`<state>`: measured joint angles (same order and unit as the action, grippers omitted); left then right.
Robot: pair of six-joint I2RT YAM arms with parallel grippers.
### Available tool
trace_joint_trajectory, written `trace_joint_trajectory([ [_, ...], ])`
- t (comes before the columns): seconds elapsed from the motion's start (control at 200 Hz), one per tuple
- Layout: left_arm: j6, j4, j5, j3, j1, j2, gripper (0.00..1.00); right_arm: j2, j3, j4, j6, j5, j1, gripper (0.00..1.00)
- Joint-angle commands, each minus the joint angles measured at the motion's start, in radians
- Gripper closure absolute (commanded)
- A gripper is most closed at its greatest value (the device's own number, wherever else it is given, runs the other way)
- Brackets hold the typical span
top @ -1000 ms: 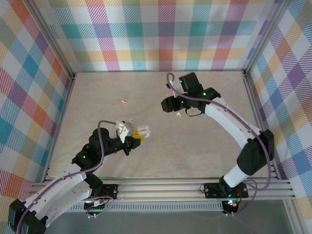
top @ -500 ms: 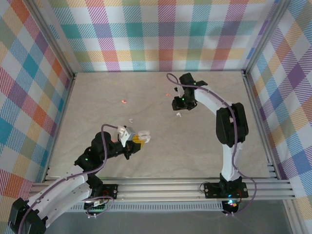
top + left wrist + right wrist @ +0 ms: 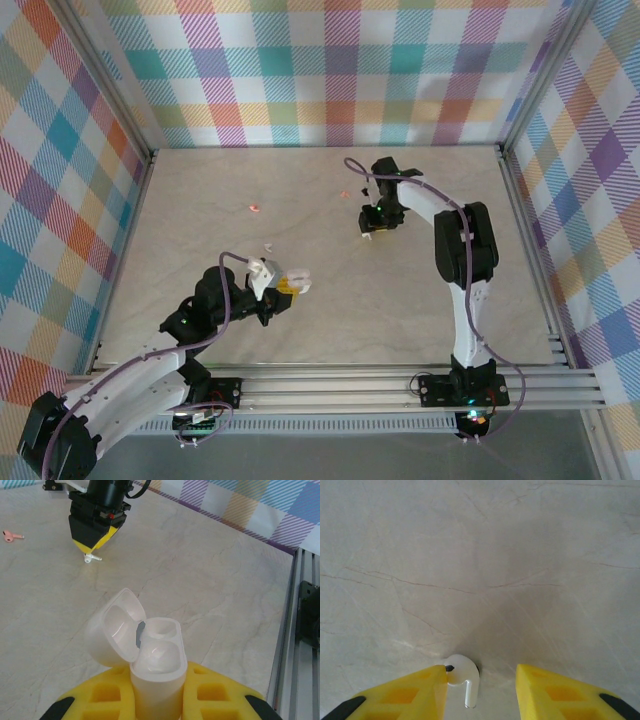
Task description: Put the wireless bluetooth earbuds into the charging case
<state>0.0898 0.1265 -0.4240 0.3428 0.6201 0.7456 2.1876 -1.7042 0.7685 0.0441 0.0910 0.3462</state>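
My right gripper (image 3: 480,672) spreads astride the tiny white plastic earbud (image 3: 462,680), stem probably pointing near; my left gripper (image 3: 157,692) clenches the open white pebble-shaped case (image 3: 150,652).

Pastel plaid walls (image 3: 330,70) enclose a beige marbled tabletop (image 3: 400,310) edged by aluminium rails (image 3: 340,385).

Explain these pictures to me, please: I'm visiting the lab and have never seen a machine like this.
Two robot arms are bolted to a table. One picture looks down from above; the other two come from a camera on each wrist. The left gripper holds an open white charging case. The right gripper hangs open around a white earbud lying on the table. A pink earbud and a second white earbud lie farther left.
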Motion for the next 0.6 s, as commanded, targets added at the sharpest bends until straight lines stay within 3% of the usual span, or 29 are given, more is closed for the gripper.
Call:
trace_joint_trajectory([
  [0.0,0.022,0.016,0.011,0.035,0.007,0.009,1.00,0.015,-0.032,0.002,-0.029,0.024,0.002,0.59],
  [0.595,0.011,-0.005,0.012,0.082,0.007,0.058,1.00,-0.031,0.030,-0.034,-0.051,0.068,0.001,0.60],
])
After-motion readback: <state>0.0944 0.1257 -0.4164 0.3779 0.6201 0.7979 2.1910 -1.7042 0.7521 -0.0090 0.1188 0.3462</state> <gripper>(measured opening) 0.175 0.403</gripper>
